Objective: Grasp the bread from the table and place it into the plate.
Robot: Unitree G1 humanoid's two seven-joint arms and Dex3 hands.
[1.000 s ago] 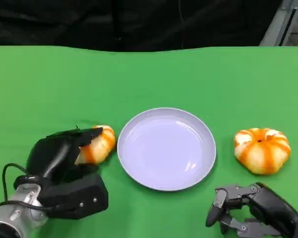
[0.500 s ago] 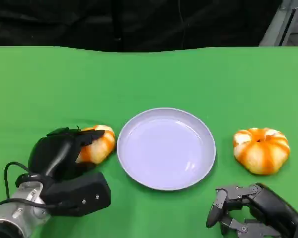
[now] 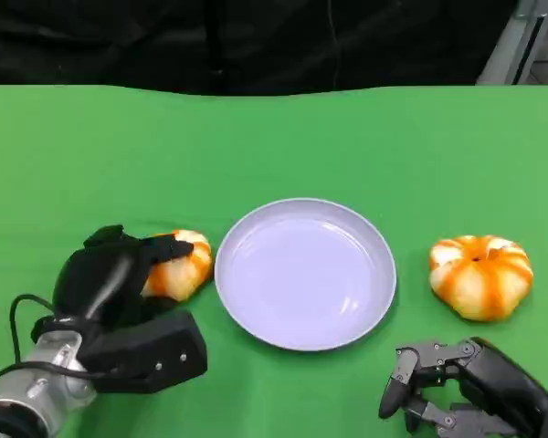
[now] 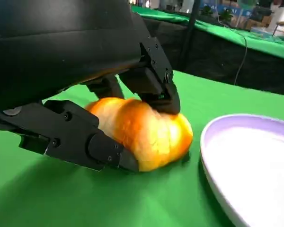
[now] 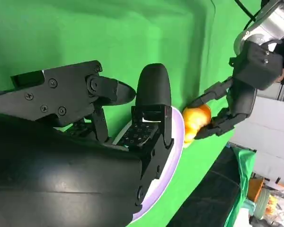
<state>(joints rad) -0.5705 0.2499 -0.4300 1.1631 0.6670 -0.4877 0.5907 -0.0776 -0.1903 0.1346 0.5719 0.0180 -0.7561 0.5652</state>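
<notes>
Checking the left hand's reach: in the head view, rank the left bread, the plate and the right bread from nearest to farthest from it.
1. Left bread: gripped by the left hand.
2. Plate: centre, just beyond that bread.
3. Right bread: far side, past the plate.

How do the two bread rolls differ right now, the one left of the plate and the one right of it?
The left roll is gripped by the left hand, whose fingers close over it; the right roll lies untouched, apart from the right hand. The left roll sits close to the plate; the right roll sits farther off. Both are orange-striped and rest on the table.
</notes>
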